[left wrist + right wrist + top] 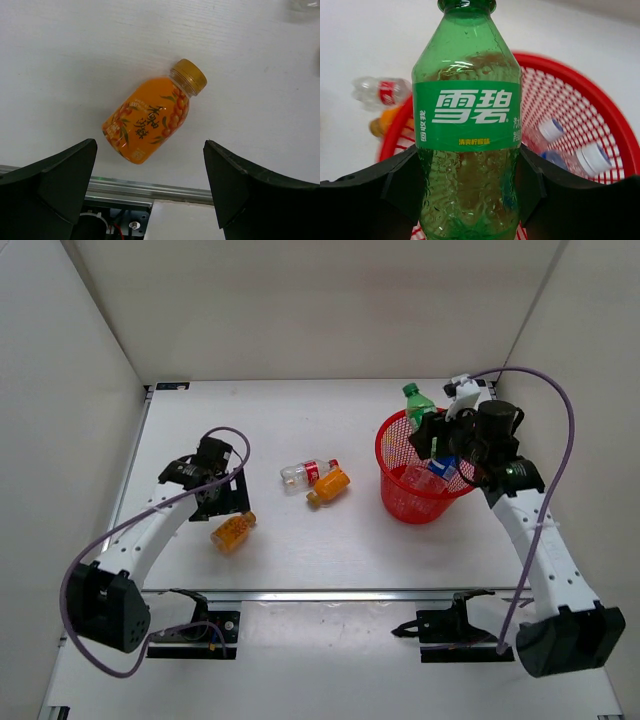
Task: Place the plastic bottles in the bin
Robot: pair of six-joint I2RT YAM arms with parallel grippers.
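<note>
My right gripper (428, 436) is shut on a green bottle (467, 125) and holds it over the red mesh bin (392, 492); the bottle's cap end (414, 397) sticks out past the far rim. Two clear bottles with white caps (551, 129) lie inside the bin (600, 100). My left gripper (150, 170) is open above an orange bottle (150, 117) lying on the table (233, 531). A second orange bottle (328, 486) and a clear bottle with a red label (308, 473) lie together mid-table.
White walls enclose the table on three sides. An aluminium rail (340, 594) runs along the near edge, with both arm bases on its near side. A purple cable loops over each arm.
</note>
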